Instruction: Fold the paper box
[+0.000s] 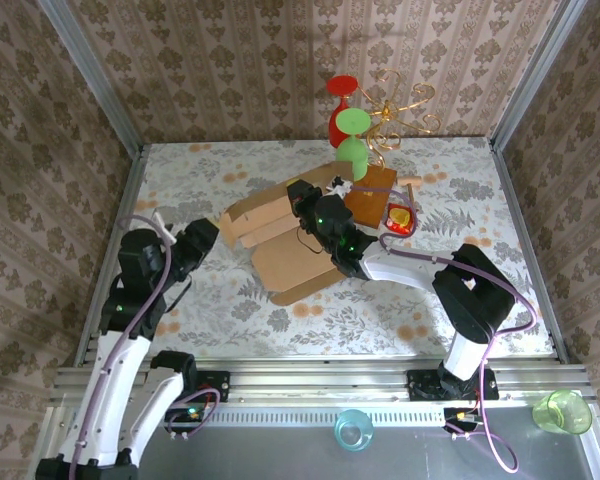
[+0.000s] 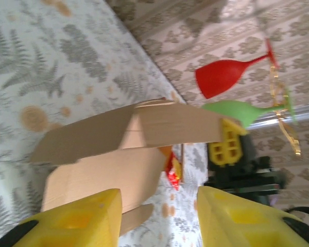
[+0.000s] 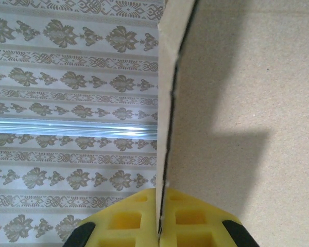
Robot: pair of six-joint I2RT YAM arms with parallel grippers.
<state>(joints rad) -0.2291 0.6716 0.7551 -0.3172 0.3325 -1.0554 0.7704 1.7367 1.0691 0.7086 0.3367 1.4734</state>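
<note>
Center table, slightly far of middle: paper box [image 1: 292,262], half-formed. Broad flat panel toward the near edge, loose flaps fanned toward the far left, one wall raised at the far side. Sheet spread roughly on a diagonal, from the near-center panel out toward the far-left flaps; exact long axis hard to fix from overhead.

Right gripper [image 1: 308,200] reached in across the sheet from the near right. Right wrist view: right gripper [image 3: 159,218] with jaws pressed together on the thin edge of an upright cardboard wall, its face running off to the right.

Left gripper [image 1: 206,238] just off the left flaps, near but apart, aimed rightward at them. Left wrist view: left gripper [image 2: 158,200] with yellow fingers [image 2: 77,224] standing moderately apart, nothing between them; box dead ahead, one flap lifted and tilted over a flatter one.

Beside the box on the far right: wooden block [image 1: 372,192], touching or overlapping the cardboard, cannot tell which. Small red and yellow item [image 1: 401,218] just right of the block. Red goblet [image 1: 340,108] and green goblet [image 1: 353,135] on a gold wire stand [image 1: 405,110] at the back wall.

Judgement: wall pinned by the right arm, so left arm nearer and free for the loose flaps. Likely next a short rightward advance, jaws squared to the flap edge. Risk: pushing the sheet sideways against the right arm's pinch.
</note>
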